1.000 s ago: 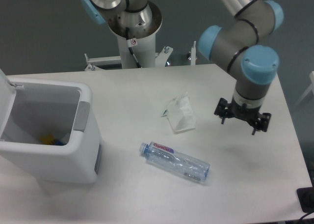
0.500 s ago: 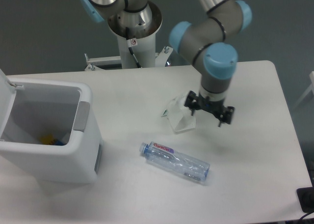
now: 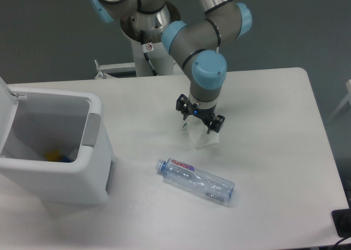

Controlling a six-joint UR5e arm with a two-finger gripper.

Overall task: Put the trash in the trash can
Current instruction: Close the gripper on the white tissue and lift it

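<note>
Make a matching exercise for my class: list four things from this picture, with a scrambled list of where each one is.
Things:
1. water bottle
2. plastic pouch
3. trash can
4. gripper

Places:
A. left side of the table, lid open
B. directly over the pouch
C. lying on its side near the front
D. mid-table, partly hidden by the arm

Pairs: 1-C, 2-D, 3-A, 4-B
</note>
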